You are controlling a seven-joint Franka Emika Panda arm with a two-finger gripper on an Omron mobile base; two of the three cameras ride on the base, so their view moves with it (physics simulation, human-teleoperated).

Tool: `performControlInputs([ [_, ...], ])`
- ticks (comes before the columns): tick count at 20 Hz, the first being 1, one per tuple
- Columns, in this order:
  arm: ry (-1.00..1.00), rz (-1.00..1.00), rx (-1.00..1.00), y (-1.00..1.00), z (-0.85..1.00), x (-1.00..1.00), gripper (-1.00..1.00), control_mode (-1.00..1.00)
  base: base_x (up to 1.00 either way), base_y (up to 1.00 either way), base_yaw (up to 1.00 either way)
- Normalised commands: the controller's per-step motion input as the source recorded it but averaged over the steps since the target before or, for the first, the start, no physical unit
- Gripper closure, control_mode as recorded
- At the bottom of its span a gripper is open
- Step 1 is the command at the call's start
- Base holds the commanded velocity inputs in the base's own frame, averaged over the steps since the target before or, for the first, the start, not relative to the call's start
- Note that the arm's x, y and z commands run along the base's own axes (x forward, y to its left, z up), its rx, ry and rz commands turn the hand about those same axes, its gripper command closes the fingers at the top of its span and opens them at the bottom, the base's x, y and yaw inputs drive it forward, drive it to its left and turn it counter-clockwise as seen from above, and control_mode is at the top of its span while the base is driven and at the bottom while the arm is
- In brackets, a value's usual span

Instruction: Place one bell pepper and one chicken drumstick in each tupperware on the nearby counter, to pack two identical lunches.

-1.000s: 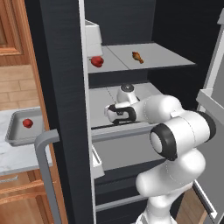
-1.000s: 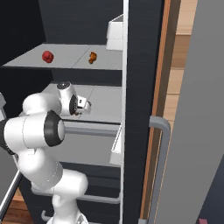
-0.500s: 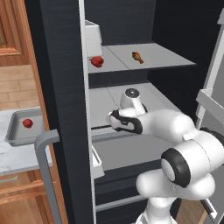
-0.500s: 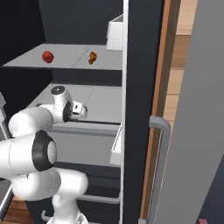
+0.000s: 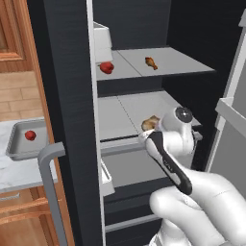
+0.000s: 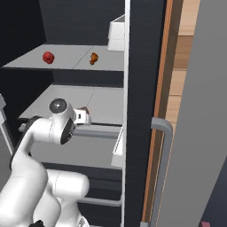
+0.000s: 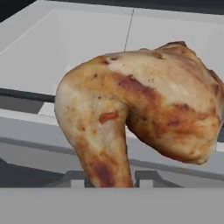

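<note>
Inside the open black fridge (image 5: 67, 72), the white arm (image 5: 192, 192) has a roasted chicken drumstick (image 7: 140, 105) at its gripper (image 7: 109, 183), just above the front edge of the middle shelf (image 6: 88, 99). In the hand view the drumstick's thin bone runs down between the two dark finger tips; the jaws appear to be pinching it, though the contact itself is hidden. On the upper shelf (image 5: 168, 60) lie a red bell pepper (image 5: 106, 67) and a second, smaller drumstick (image 5: 151, 63), well apart. Out on the marble counter (image 5: 19, 168) to the left, the grey tupperware (image 5: 14, 144) already holds one bell pepper (image 5: 30, 135).

Judged from this, the step in hand is carrying the drumstick out to that tupperware. Doing it well likely means lifting clear of the shelf lip first, drawing straight back past the door edge (image 5: 93, 120), and keeping the grip firm, since the plump end hangs heavy off the bone.
</note>
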Motion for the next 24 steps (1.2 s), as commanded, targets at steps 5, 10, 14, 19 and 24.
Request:
performControlInputs([
  [5, 0.02, 0.0, 0.0, -0.05, 0.47, -1.0, 1.0, -1.0, 0.0, 0.0, 0.0],
  [10, 0.1, 0.0, -0.02, 0.0, 0.55, -0.88, 1.0, -1.0, 0.0, 0.0, 0.0],
  [14, 0.01, 0.0, -0.03, 0.0, 0.62, -0.67, 1.0, -1.0, 0.0, 0.0, 0.0],
  [19, 0.05, 0.0, -0.05, 0.05, 0.34, -0.55, 1.0, -1.0, 0.0, 0.0, 0.0],
  [24, 0.01, 0.0, -0.01, 0.0, 0.02, -0.13, 1.0, 1.0, -0.73, 0.0, 0.0],
])
